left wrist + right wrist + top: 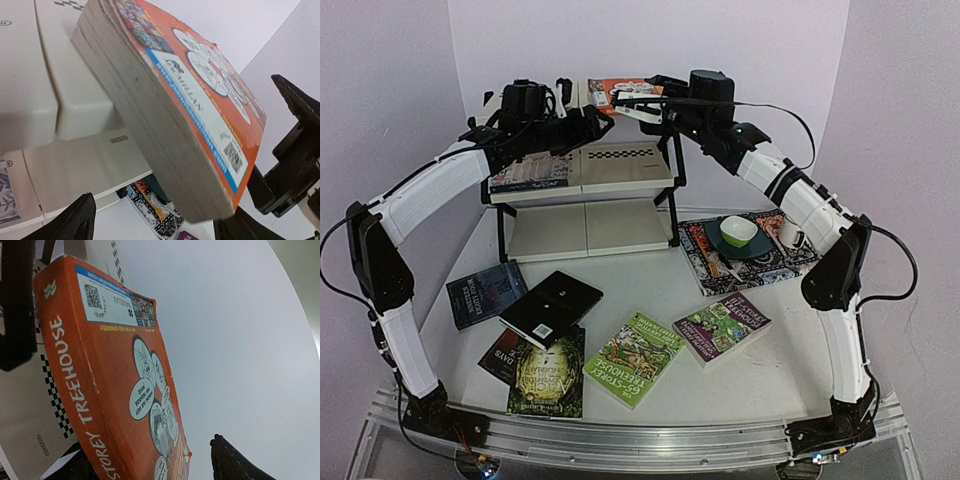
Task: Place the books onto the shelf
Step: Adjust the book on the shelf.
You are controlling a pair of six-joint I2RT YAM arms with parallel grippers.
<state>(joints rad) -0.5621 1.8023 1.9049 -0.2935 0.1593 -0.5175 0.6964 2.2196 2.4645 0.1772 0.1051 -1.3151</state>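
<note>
An orange book (612, 93) stands tilted on the top tier of the shelf (620, 172), and both grippers are at it. My left gripper (582, 115) is open around its lower corner (200, 165); one finger (75, 222) is well clear of the page edge. My right gripper (638, 105) is open too: the spine (85, 405) is near one finger and the other finger (235, 462) is apart from the cover. One book (530, 176) lies on the middle tier. On the table lie dark blue (485, 293), black (552, 307), green-gold (548, 372), bright green (635, 358) and purple (722, 327) books.
A patterned mat (760, 265) lies right of the shelf with a white and green bowl (738, 232) on a dark plate and a fork; a white mug (790, 236) stands beside it. White walls close in behind and at both sides.
</note>
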